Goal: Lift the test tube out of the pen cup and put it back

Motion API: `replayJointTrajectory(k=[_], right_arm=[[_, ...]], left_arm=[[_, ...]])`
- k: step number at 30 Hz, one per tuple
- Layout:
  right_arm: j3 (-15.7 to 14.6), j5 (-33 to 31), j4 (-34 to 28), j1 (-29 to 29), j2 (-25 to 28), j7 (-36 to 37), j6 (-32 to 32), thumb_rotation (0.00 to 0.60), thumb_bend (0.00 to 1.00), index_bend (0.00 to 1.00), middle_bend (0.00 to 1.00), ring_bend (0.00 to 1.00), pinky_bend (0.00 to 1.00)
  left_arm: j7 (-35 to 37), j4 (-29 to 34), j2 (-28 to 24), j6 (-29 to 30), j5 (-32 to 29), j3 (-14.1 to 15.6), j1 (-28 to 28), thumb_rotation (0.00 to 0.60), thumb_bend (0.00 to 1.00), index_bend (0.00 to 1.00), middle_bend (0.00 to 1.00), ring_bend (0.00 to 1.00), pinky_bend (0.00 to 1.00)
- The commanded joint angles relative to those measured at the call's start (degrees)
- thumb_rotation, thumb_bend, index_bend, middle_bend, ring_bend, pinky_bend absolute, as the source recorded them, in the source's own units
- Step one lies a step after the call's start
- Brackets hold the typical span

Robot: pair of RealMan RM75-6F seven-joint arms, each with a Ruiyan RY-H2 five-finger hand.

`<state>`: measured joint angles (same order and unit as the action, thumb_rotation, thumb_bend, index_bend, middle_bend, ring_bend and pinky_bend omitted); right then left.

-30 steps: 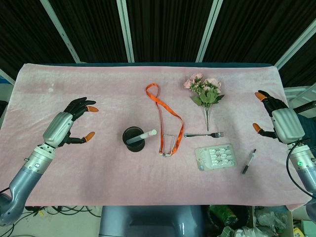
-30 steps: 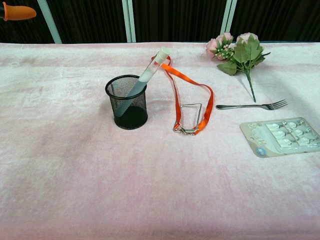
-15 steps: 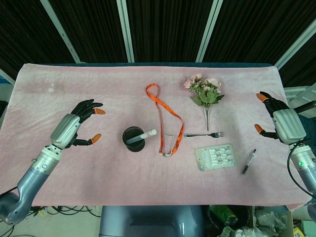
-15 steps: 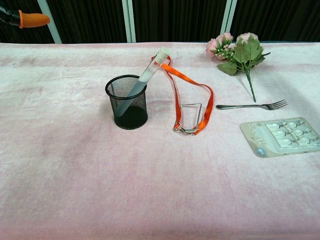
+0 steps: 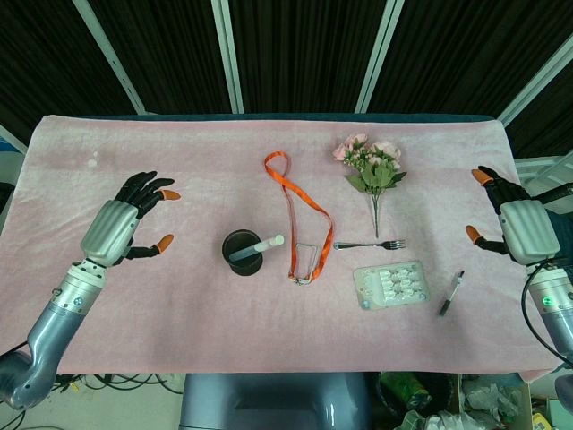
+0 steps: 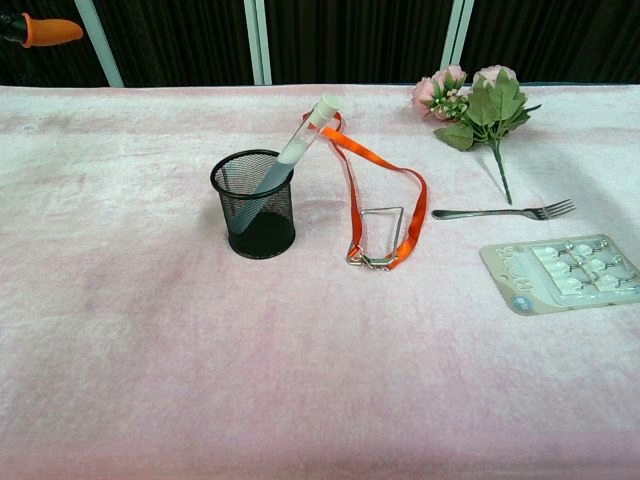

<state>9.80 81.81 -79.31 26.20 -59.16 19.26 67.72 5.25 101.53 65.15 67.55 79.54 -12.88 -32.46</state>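
A black mesh pen cup [image 5: 242, 253] [image 6: 255, 205] stands near the middle of the pink cloth. A pale test tube [image 5: 259, 246] [image 6: 294, 150] leans in it, its capped top tilted to the right over the rim. My left hand [image 5: 121, 225] hovers well to the left of the cup, fingers spread and holding nothing; in the chest view only one orange fingertip [image 6: 45, 30] shows at the top left corner. My right hand [image 5: 512, 219] hangs at the far right edge of the table, fingers apart and empty.
An orange lanyard [image 5: 300, 215] [image 6: 385, 195] lies just right of the cup. Beyond it lie a fork [image 5: 371, 244] [image 6: 503, 211], a bunch of flowers [image 5: 372, 167] [image 6: 472, 100], a blister pack [image 5: 390, 284] [image 6: 565, 272] and a pen [image 5: 450, 293].
My left hand moved toward the cup and then drew back to the left. My right hand drifted slightly right. The cup and tube did not move.
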Motion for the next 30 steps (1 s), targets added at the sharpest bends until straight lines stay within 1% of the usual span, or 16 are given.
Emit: replayJointTrajectory(k=[1,3,7,8,11,14,15,16,19,22,24,28,30], right_arm=[[0.2,-2.2,-2.9,-2.5,0.5,-5.8,3.2,0.600,0.23,0.10,0.06,0.15,0.20],[-0.7,-3.4,-5.1,-4.9,0.0,-12.3,5.9,0.600,0.23,0.10,0.06,0.15,0.19],[-2.3,-3.9,-7.9,-7.8,-1.6,-20.3,9.7,0.600,0.23,0.09,0.06,0.15,0.20],[-2.7,-3.7,-8.1,-8.3,-2.1,-21.4,10.5,0.600,0.23,0.09,0.06,0.15,0.20],[-4.5,-2.2,-8.0,-10.5,-4.3,-25.3,13.3,0.600,0.23,0.09,0.06,0.15,0.20],[-5.7,-1.8,-7.0,-12.5,-6.3,-27.8,15.5,0.600,0.23,0.09,0.06,0.15,0.20],[-6.8,-2.4,-6.8,-14.0,-7.5,-28.2,15.9,0.600,0.23,0.09,0.06,0.15,0.20],[-7.2,-2.7,-6.6,-15.0,-8.4,-28.3,16.7,0.600,0.23,0.09,0.06,0.15,0.20],[-8.0,-2.4,-4.6,-16.5,-10.1,-28.8,17.5,0.600,0.23,0.09,0.06,0.15,0.20],[-8.1,-2.1,-1.8,-17.2,-11.5,-29.0,17.8,0.600,0.23,0.09,0.06,0.15,0.19],[-7.9,-2.1,-1.2,-17.2,-11.8,-28.7,17.6,0.600,0.23,0.09,0.06,0.15,0.19],[-7.2,-1.8,0.0,-17.5,-12.6,-27.8,18.0,0.600,0.23,0.09,0.06,0.15,0.19],[-7.1,-1.9,0.4,-17.6,-12.9,-27.3,17.7,0.600,0.23,0.09,0.06,0.15,0.20]], left_arm=[[-5.4,1.1,0.3,4.4,-1.5,-0.6,1.7,0.600,0.31,0.24,0.13,0.00,0.04],[-8.8,1.5,1.0,8.3,-1.7,-0.9,3.1,0.600,0.31,0.23,0.13,0.00,0.04],[-12.7,1.6,1.4,10.7,-2.2,-0.8,4.3,0.600,0.31,0.23,0.13,0.00,0.04],[-13.7,1.5,1.5,11.2,-2.4,-0.8,4.5,0.600,0.31,0.24,0.13,0.00,0.04],[-20.1,0.6,2.7,13.8,-2.9,-0.2,5.6,0.600,0.31,0.24,0.13,0.00,0.04],[-22.9,-0.2,3.3,15.1,-3.0,0.8,6.8,0.600,0.31,0.24,0.13,0.00,0.04],[-23.1,-0.5,3.3,15.1,-3.8,1.7,7.7,0.600,0.31,0.24,0.13,0.00,0.04],[-22.7,-0.7,3.3,15.2,-3.8,2.1,8.2,0.600,0.31,0.24,0.13,0.00,0.03],[-21.2,-1.8,3.6,14.4,-3.9,3.2,9.1,0.600,0.31,0.25,0.13,0.00,0.03],[-19.5,-2.3,4.3,12.0,-4.9,3.8,9.0,0.600,0.31,0.26,0.13,0.00,0.03],[-18.7,-2.2,4.8,10.8,-5.5,3.8,8.7,0.600,0.31,0.26,0.13,0.00,0.03],[-15.9,-3.2,7.7,8.5,-5.8,3.3,7.4,0.600,0.31,0.32,0.11,0.00,0.03],[-15.4,-3.4,8.6,7.3,-6.1,3.1,6.8,0.600,0.31,0.32,0.10,0.00,0.03]])
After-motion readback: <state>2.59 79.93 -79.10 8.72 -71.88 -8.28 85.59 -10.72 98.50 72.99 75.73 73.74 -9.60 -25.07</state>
